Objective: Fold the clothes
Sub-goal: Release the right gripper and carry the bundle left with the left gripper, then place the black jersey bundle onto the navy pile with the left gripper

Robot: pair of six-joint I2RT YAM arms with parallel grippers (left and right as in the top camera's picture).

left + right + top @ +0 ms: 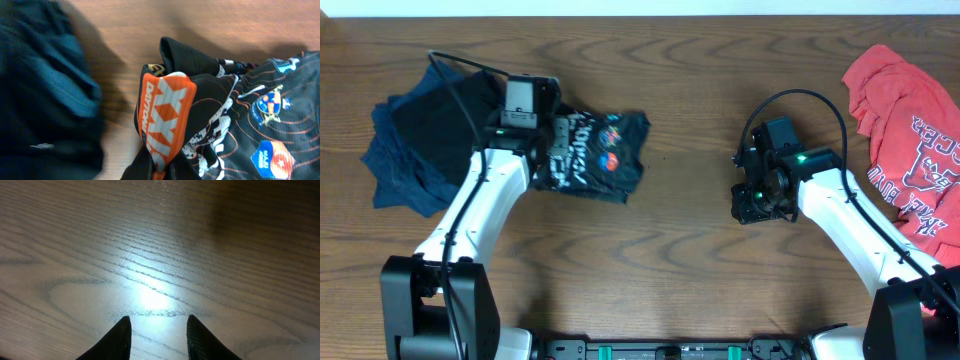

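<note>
Wood table (pixel 690 230): black jersey (pixel 610 150) crumpled, pinched by left fingers (pixel 560 138); right fingers (pixel 117 342) narrowly parted, empty; red shirt (pixel 910 120) unfolded.

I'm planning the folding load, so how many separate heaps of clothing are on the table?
3. A dark blue heap far left, a black jersey just right of it, a red shirt at the right edge. The dark heap may hold more than one garment.

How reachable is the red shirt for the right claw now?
Probably yes: the right claw is open and empty over bare table, and nothing lies between it and the red shirt beside its arm.
</note>
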